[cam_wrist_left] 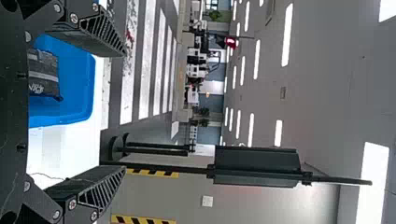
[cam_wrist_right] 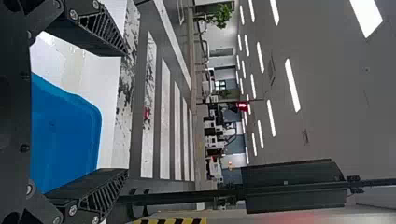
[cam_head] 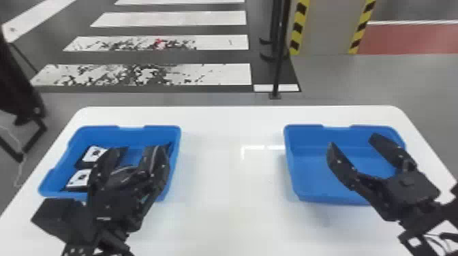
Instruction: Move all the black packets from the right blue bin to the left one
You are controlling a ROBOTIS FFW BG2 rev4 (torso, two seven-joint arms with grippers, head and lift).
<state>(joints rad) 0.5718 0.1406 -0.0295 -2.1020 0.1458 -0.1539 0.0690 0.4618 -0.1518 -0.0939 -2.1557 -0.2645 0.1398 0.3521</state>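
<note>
My left black two-fingered pincer (cam_head: 137, 148) and the right one (cam_head: 351, 140) are open in head view; black packets (cam_head: 93, 154) lie inside the left blue plastic bin (cam_head: 102, 136). Left wrist view: one packet (cam_wrist_left: 44, 77) inside. Right wrist view: fingers (cam_wrist_right: 100, 191) apart.

**Striped floor beyond a white desk**

Shows, in the head view, a white desk (cam_head: 231, 221) with rounded far corners. Has grey floor (cam_head: 211, 99) behind, laid with white stripes (cam_head: 226, 73), the nearest two speckled dark. Includes a black pole (cam_head: 280, 68) near a grey column (cam_head: 329, 27) edged with yellow-and-black tape (cam_head: 299, 27), plus red flooring (cam_head: 415, 39) at the right. Takes in, by the left wrist view, a dark panel (cam_wrist_left: 257, 156), ceiling lights (cam_wrist_left: 287, 35) and a small wall plate (cam_wrist_left: 207, 201). Adds a green plant (cam_wrist_right: 221, 15) in the right wrist view.
</note>
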